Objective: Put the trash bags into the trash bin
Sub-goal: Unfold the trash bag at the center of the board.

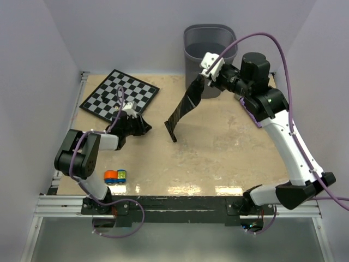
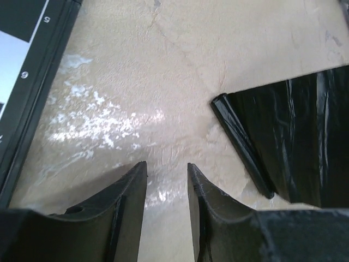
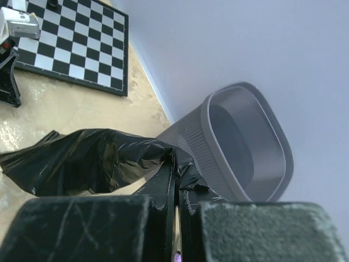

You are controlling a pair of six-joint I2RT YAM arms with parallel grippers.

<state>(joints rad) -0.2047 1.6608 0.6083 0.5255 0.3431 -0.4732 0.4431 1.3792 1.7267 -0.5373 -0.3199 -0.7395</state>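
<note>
Trash bags (image 1: 184, 106): one. Trash bin (image 1: 192, 57): one.

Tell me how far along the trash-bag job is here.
Done: no bag shows inside the trash bin yet. In hand: the right claw is shut on one trash bag, held up beside the bin. Remaining: dropping it in.

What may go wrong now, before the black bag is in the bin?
The long glossy black plastic bag hangs from the shut right claw outside the tall grey ribbed bin, its tail low near the table; it might snag on the rim. The loose end of the same bag hangs beside the open left claw, not between its jaws; closing now would probably miss.
</note>
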